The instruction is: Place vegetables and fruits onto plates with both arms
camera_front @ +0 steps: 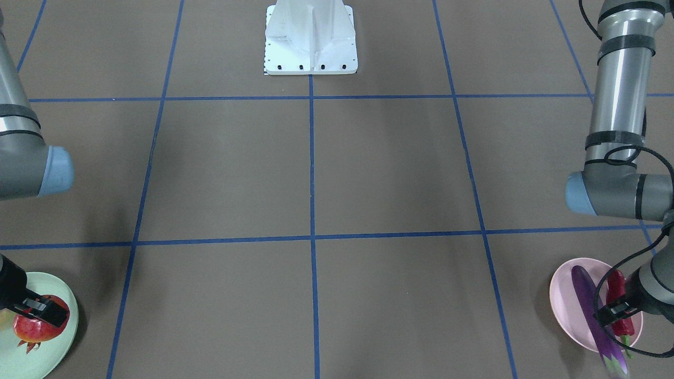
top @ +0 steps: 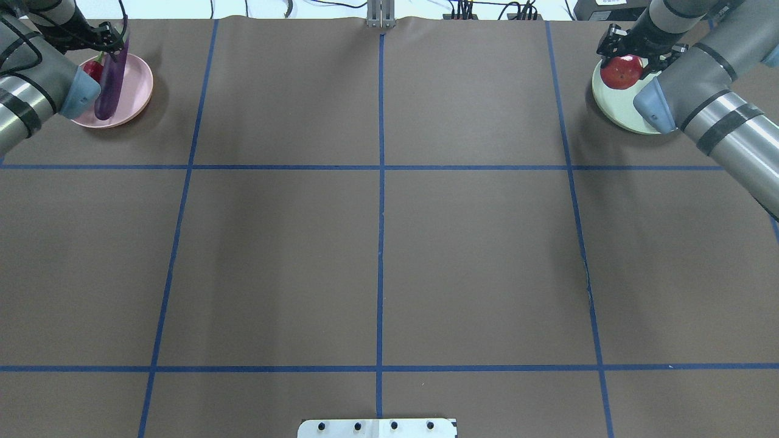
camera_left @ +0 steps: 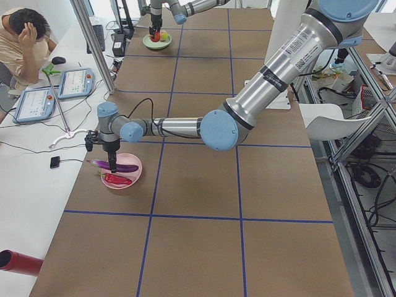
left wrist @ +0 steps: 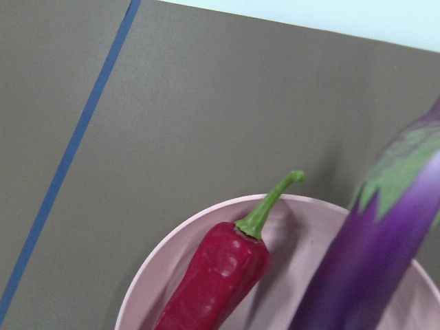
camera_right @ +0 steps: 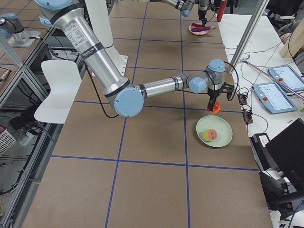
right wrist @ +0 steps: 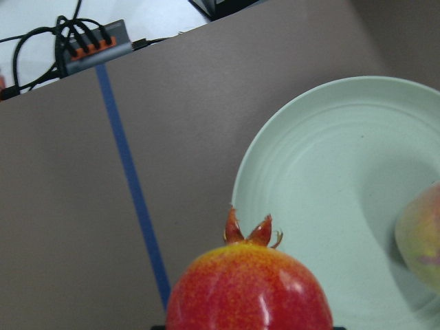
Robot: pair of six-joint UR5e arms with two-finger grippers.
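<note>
The pink plate (camera_front: 566, 300) holds the red chili (camera_front: 616, 287), seen close in the left wrist view (left wrist: 216, 275). My left gripper (camera_front: 611, 314) is open over the purple eggplant (camera_front: 587, 300), low over this plate, its green cap (left wrist: 405, 172) past the rim. The mint green plate (camera_front: 58, 347) holds the peach (camera_right: 209, 135). My right gripper (camera_front: 45, 311) is shut on the pomegranate (camera_front: 34, 326) and holds it a little above that plate's rim; its crown (right wrist: 251, 230) points away from the wrist camera.
The white base block (camera_front: 310, 42) stands at the robot's side of the table. Blue tape lines (top: 380, 243) grid the brown table. An operator (camera_left: 21, 37) and tablets (camera_left: 74, 80) are on the bench beyond the pink plate. A red cylinder (camera_left: 18, 263) lies there too.
</note>
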